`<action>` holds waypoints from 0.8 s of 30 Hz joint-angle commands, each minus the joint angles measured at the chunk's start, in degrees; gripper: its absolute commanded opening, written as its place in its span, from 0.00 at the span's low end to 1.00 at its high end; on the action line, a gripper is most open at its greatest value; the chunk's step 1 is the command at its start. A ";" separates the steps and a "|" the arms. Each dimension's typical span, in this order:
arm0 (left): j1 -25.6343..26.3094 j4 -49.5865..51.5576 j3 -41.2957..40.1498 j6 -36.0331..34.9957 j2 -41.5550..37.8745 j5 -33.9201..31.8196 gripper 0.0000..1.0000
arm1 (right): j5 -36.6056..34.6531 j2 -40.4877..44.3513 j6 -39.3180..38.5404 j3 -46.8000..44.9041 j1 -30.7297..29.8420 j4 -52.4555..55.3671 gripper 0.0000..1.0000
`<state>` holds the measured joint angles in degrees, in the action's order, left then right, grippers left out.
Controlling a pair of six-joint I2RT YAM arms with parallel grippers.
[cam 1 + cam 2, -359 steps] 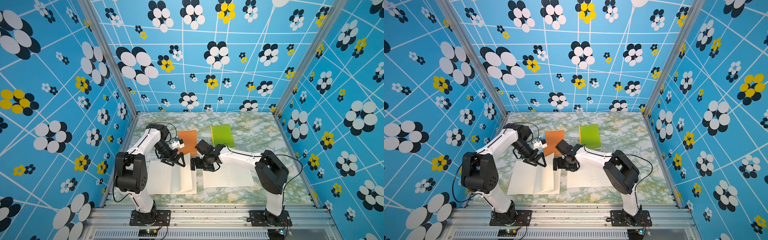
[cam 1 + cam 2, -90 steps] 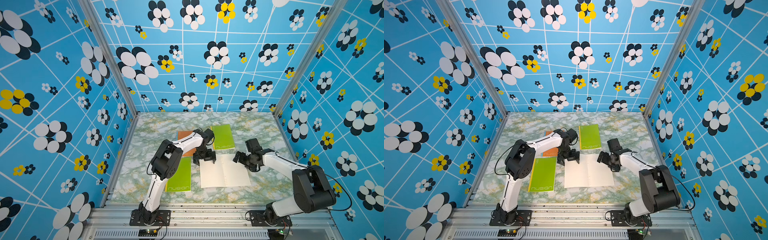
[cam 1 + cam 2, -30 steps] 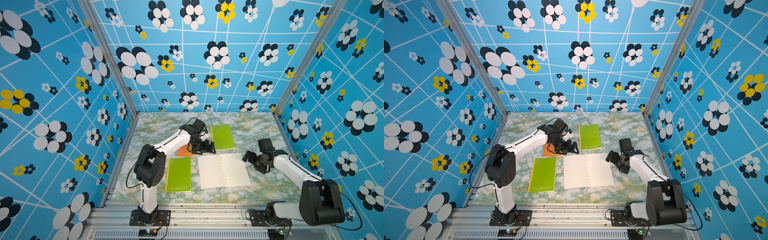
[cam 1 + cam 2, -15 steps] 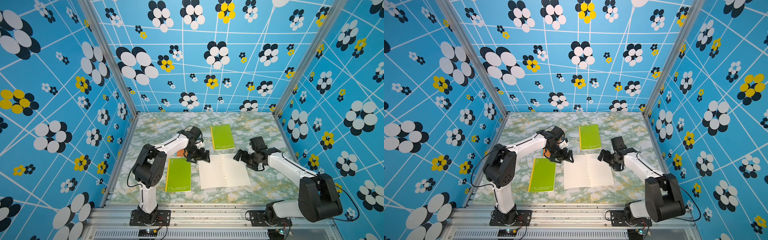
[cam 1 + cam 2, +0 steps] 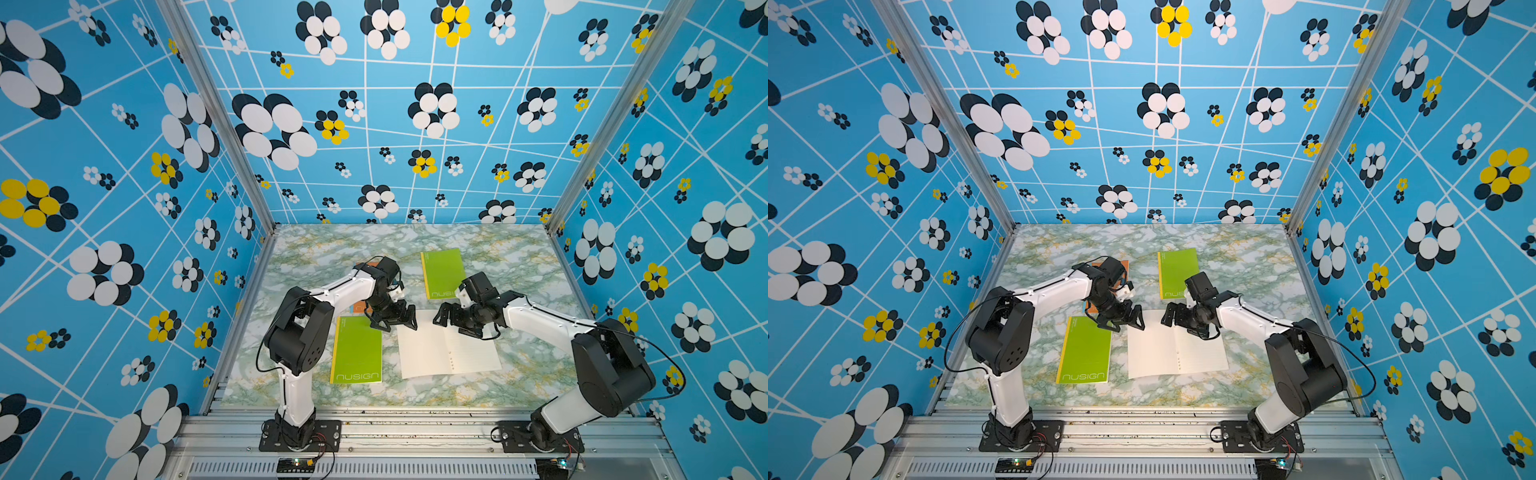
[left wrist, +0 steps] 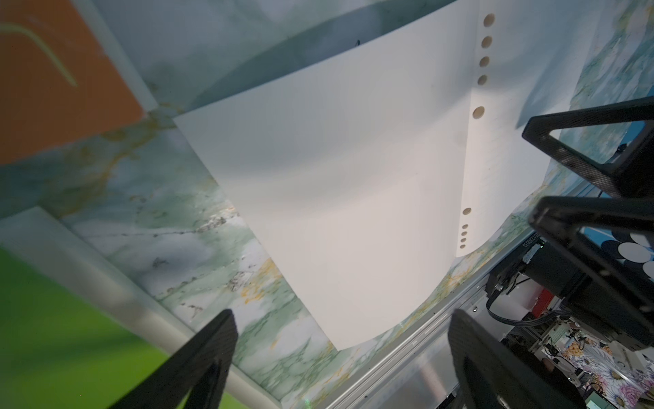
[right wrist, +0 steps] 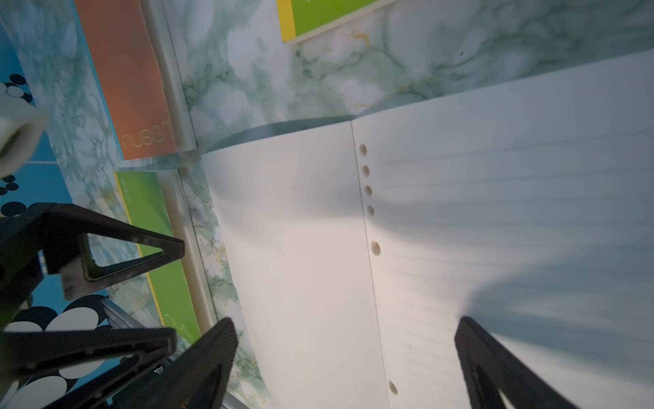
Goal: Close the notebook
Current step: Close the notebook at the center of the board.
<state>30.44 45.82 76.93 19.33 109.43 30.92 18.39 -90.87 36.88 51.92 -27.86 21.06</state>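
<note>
The notebook [image 5: 446, 347] [image 5: 1175, 347] lies open and flat on the marble table, white pages up, with punched holes along its spine. My left gripper [image 5: 397, 326] [image 5: 1127, 326] hovers open over the far left corner of the left page; in the left wrist view the gripper [image 6: 341, 315] straddles that page [image 6: 354, 194] with nothing between its jaws. My right gripper [image 5: 451, 326] [image 5: 1179, 326] is open above the far edge near the spine. In the right wrist view the gripper [image 7: 346, 322] spans the spine of the notebook [image 7: 300, 230]. Neither gripper holds anything.
A closed green notebook [image 5: 356, 349] [image 5: 1086, 349] lies left of the open one. Another green notebook [image 5: 442, 274] [image 5: 1177, 272] lies at the back. An orange notebook [image 7: 131, 88] [image 6: 53, 70] sits mostly under the left arm. Patterned walls enclose the table.
The left gripper came forward from just beyond the notebook to the notebook's far left corner. The right gripper swung left from the table's right side to the notebook's far edge. The notebook stayed open.
</note>
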 commanded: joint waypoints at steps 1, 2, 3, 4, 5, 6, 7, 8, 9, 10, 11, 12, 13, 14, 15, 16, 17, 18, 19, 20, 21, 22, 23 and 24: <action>-1.23 0.67 -1.54 -1.49 0.43 0.86 0.96 | 0.32 -0.38 1.00 1.85 -0.70 -0.71 0.99; -1.49 0.58 -1.67 -1.63 0.33 0.90 0.96 | 0.33 -0.28 1.01 1.99 -0.71 -0.72 0.99; -1.72 0.43 -1.95 -1.60 0.38 0.83 0.96 | 0.44 -0.30 1.01 2.11 -0.67 -0.74 0.99; -2.00 0.41 -2.06 -1.62 0.35 0.98 0.96 | 0.68 -0.48 1.09 2.22 -0.77 -0.77 0.99; -2.20 0.28 -2.12 -1.71 0.32 0.94 0.96 | 1.14 -0.83 1.34 2.38 -1.01 -1.04 0.99; -2.45 0.24 -2.13 -1.74 0.43 0.96 0.96 | 1.66 -1.28 1.56 2.63 -1.38 -1.27 0.99; -2.60 0.14 -2.09 -1.73 0.61 0.99 0.96 | 1.94 -1.77 1.61 2.87 -1.93 -1.42 0.99; -2.90 0.04 -1.99 -1.63 0.69 1.03 0.96 | 2.10 -2.40 1.63 3.28 -2.63 -1.42 0.99; -3.18 -0.02 -1.93 -1.54 0.83 1.15 0.96 | 2.17 -3.09 1.61 3.66 -3.32 -1.50 0.99; -3.35 -0.04 -1.95 -1.51 0.92 1.18 0.96 | 2.18 -3.70 1.61 4.00 -3.80 -1.49 0.99; -3.53 -0.05 -1.91 -1.42 0.95 1.41 0.96 | 2.11 -4.32 1.61 4.22 -4.19 -1.39 0.99; -3.61 -0.03 -1.93 -1.44 0.99 1.47 0.96 | 2.09 -5.01 1.78 4.33 -4.46 -1.52 0.99; -3.62 -0.07 -1.94 -1.43 1.01 1.64 0.96 | 2.00 -5.51 1.87 4.39 -4.53 -1.54 0.99; -3.63 -0.03 -1.98 -1.41 0.90 1.84 0.96 | 1.74 -5.88 1.89 4.33 -4.57 -1.53 0.99; -3.63 -0.14 -2.04 -1.41 0.92 2.10 0.96 | 1.14 -6.20 1.83 4.38 -4.54 -1.10 0.99; -3.62 -0.12 -2.12 -1.44 1.05 2.36 0.95 | 0.35 -6.42 1.63 4.62 -4.57 -0.32 0.99; -3.54 -0.14 -2.28 -1.33 1.05 2.62 0.95 | -0.82 -6.69 1.30 5.00 -4.55 0.81 0.99; -3.40 -0.13 -2.32 -1.46 1.11 2.73 0.95 | -1.91 -6.91 0.89 5.33 -4.53 2.06 0.99; -3.24 -0.12 -2.47 -1.48 1.15 2.68 0.95 | -2.65 -7.04 0.66 5.58 -4.49 2.88 0.99; -3.02 -0.21 -2.52 -1.71 1.14 2.76 0.95 | -3.07 -7.22 0.48 5.71 -4.45 3.29 0.99; -2.73 -0.29 -2.57 -1.89 1.19 2.79 0.95 | -3.18 -7.32 0.48 5.78 -4.49 3.45 0.99; -2.39 -0.38 -2.68 -1.91 1.23 2.79 0.95 | -3.10 -7.58 0.47 5.81 -4.48 3.46 0.99; -1.93 -0.49 -2.66 -1.99 1.35 2.80 0.95 | -2.97 -7.87 0.55 5.82 -4.49 3.45 0.99; -1.42 -0.47 -2.57 -1.87 1.53 2.88 0.95 | -3.14 -8.13 0.54 5.84 -4.49 3.49 0.99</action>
<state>27.75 45.15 75.11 18.72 109.45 32.64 17.30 -97.27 38.13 56.95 -32.34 21.61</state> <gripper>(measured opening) 0.954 0.990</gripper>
